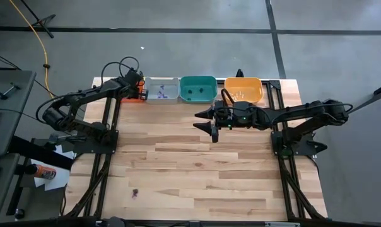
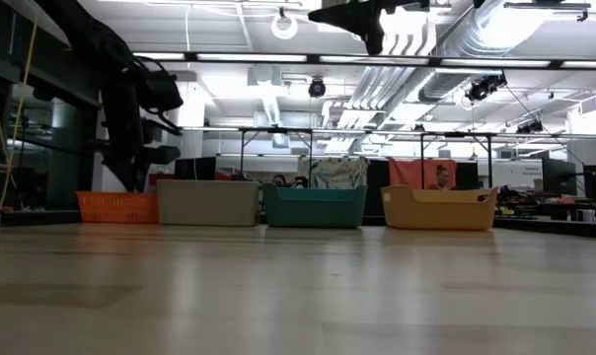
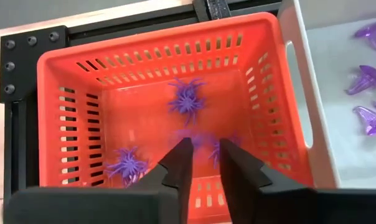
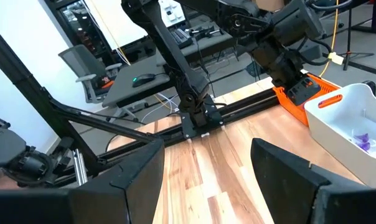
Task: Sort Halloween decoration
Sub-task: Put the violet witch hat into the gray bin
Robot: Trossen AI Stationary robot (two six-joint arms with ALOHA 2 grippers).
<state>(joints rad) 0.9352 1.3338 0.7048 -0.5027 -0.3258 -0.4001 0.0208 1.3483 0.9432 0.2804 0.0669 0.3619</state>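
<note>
Three purple spider trinkets lie in the red tray point(image 3: 82, 74): one point(image 3: 187, 99) at its middle, one point(image 3: 126, 165) nearer, and one point(image 3: 203, 142) just past my left gripper's fingertips. My left gripper point(image 3: 206, 163) hangs over this tray point(image 1: 135, 93) at the far left, pointing down, fingers a little apart. Purple hat-shaped trinkets point(image 3: 368, 78) rest in the grey tray point(image 1: 161, 89). One dark trinket point(image 1: 135, 192) lies on the near table. My right gripper point(image 1: 209, 120) is open, empty and high over the table point(image 2: 377, 20). My left gripper comes down into the red tray from above. A purple spider point(image 3: 222, 149) shows at its fingertips point(image 3: 187, 146). I cannot tell whether the fingers touch it or it lies on the tray floor below them.
Four trays stand in a row along the far edge: red point(image 2: 117, 206), grey point(image 2: 207, 202), green point(image 2: 314, 206) with dark bits point(image 1: 197, 91), orange point(image 2: 438, 208) with pale bits point(image 1: 241, 94). The wooden table point(image 1: 197, 170) stretches toward the near edge. A person point(image 2: 441, 177) shows in the room behind.
</note>
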